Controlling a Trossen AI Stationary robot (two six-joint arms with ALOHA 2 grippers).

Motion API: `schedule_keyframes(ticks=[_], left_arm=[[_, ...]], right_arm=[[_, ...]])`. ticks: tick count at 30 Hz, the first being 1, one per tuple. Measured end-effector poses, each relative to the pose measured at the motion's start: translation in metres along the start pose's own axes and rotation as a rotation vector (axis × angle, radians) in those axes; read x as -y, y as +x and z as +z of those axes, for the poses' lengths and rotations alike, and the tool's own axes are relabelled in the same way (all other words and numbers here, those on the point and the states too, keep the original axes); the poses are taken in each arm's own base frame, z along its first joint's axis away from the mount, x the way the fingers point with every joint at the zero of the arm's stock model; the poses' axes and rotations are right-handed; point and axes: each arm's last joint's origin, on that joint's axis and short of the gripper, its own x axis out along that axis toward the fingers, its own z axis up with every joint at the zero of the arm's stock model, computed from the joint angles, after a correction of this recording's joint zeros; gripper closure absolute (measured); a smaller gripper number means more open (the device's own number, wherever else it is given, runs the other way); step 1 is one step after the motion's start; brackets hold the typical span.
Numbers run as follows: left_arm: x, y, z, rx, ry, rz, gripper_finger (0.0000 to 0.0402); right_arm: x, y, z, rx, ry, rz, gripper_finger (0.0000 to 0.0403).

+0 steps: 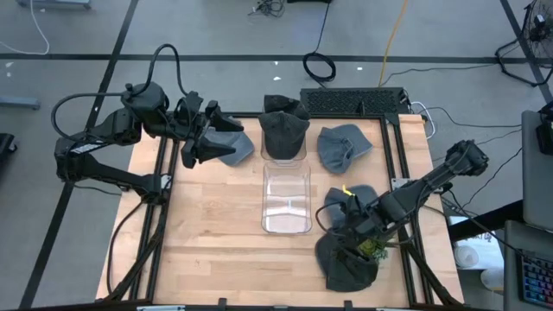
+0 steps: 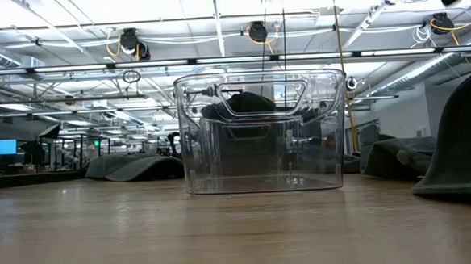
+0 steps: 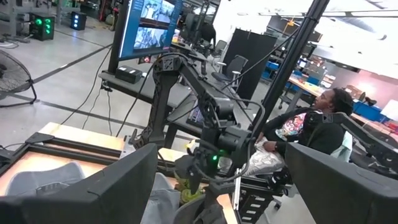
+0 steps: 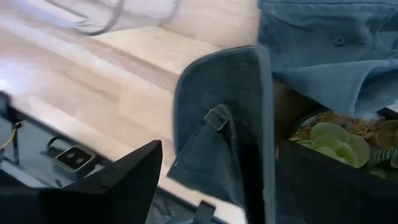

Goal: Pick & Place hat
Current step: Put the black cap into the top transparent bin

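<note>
Right gripper [image 1: 352, 246], fingers spread wide w/ nothing pinched, hangs right over the dark grey fabric cap [image 1: 346, 263]; cap's brim faces the table's near edge, long axis front-to-back.

Left end effector [image 1: 197, 142] open; right end effector [image 1: 350, 235] seemingly open.

Clear bin [image 1: 286, 198] mid-table, hats [image 1: 344, 147] behind and right of it.

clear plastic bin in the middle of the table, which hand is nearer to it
Right. The right hand hangs just beside the clear plastic bin, over a dark grey hat; the left hand sits farther off, diagonally beyond its far corner.
</note>
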Motion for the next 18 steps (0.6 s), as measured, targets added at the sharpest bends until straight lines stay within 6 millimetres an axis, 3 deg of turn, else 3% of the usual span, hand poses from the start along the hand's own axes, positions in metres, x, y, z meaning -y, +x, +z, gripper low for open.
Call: schedule_keyframes(ticks=[18], left_arm=[[0.0, 0.0, 0.0, -0.002, 0.024, -0.008, 0.0039]], right_arm=[[0.029, 0.048, -0.008, -0.048, 0.067, -0.039, 0.0096]])
